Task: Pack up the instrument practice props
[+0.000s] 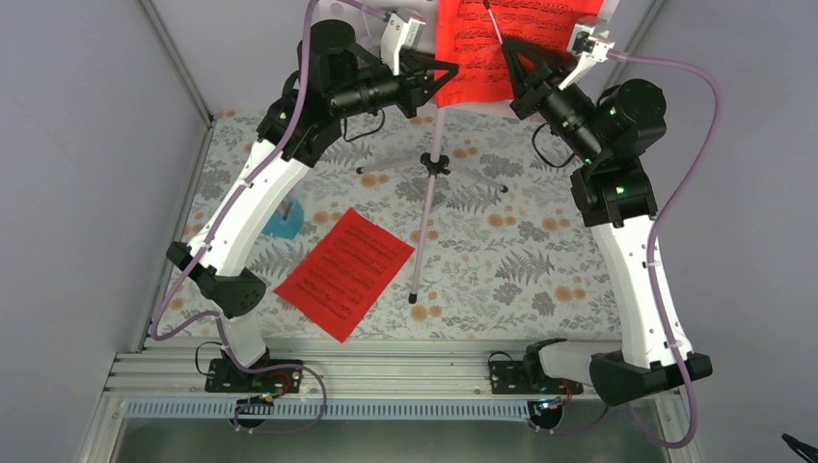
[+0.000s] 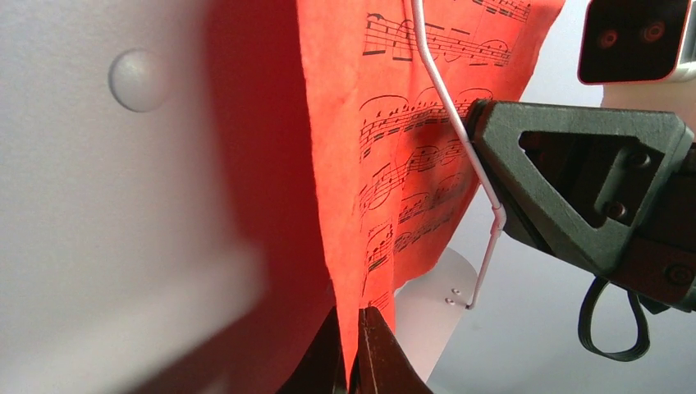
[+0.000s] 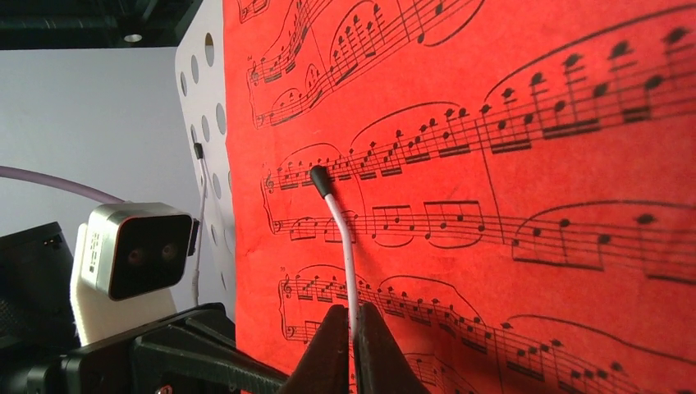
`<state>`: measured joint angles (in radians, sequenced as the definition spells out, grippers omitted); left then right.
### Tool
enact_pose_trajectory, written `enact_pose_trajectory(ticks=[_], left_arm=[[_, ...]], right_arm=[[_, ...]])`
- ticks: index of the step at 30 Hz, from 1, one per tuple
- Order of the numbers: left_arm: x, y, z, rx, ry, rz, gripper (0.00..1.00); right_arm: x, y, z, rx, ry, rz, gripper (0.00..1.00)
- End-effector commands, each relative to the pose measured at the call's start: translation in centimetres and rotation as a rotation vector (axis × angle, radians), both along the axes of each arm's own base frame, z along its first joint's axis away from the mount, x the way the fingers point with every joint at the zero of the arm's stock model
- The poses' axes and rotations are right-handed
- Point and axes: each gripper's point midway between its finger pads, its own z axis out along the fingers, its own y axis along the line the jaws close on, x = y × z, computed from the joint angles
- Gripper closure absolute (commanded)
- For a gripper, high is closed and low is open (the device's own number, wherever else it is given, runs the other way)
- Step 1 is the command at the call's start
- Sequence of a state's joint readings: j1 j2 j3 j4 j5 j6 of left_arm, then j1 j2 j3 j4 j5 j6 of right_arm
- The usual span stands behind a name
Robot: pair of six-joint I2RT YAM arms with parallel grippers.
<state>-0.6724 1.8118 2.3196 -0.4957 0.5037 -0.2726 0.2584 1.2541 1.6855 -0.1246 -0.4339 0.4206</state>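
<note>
The top of the music stand (image 1: pixel 431 164) is running out of the overhead frame, so its desk is showing there only as pale parts below and to the left of the mounted red page (image 1: pixel 482 43). The left arm is covering most of the light-blue metronome (image 1: pixel 285 222), which is sitting on the floral table cover (image 1: pixel 502 251) at the left; its face cannot be made out. The stand is standing at the far middle of the table on three spread lilac legs, and its pole is rising to the desk. A second red page (image 1: pixel 344 273), printed with black staves, is lying flat on the cover in front of the stand, near its forward leg but apart from it. The left wrist view is showing what the overhead view is not: the left gripper (image 2: pixel 357 349) is pinching the left edge of the mounted page, fingers pressed together on the paper, while the desk beside it is appearing only as a blurred pale surface. The right wrist view is showing the round holes of the desk (image 3: pixel 205 74) and the right gripper (image 3: pixel 353 341) closing its fingers on a thin white wire retainer (image 3: pixel 343 238) with a black tip, which is lying across the page front.
</note>
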Motion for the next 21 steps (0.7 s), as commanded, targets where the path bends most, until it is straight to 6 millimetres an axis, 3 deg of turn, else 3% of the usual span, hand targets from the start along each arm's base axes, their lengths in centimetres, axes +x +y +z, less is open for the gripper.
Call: enact_pose_trajectory(ticks=[1, 5, 8, 11, 21], left_arm=[[-0.5, 0.4, 1.4, -0.022, -0.025, 0.014, 0.98], [-0.5, 0.5, 1.4, -0.022, -0.023, 0.016, 0.98], [-0.6, 0.5, 1.4, -0.021, -0.023, 0.013, 0.98], [-0.6, 0.5, 1.4, -0.021, -0.022, 0.012, 0.98], [-0.6, 0.4, 1.4, -0.024, -0.021, 0.005, 0.98]], right_arm=[[-1.3, -0.2, 0.9, -0.018, -0.09, 0.007, 0.97], [-1.2, -0.4, 1.0, -0.02, -0.094, -0.005, 0.96], [-0.9, -0.4, 0.7, -0.026, -0.083, -0.015, 0.82], [-0.4, -0.2, 0.3, -0.048, -0.066, -0.018, 0.75], [0.8, 0.6, -0.6, -0.078, -0.027, 0.011, 0.74]])
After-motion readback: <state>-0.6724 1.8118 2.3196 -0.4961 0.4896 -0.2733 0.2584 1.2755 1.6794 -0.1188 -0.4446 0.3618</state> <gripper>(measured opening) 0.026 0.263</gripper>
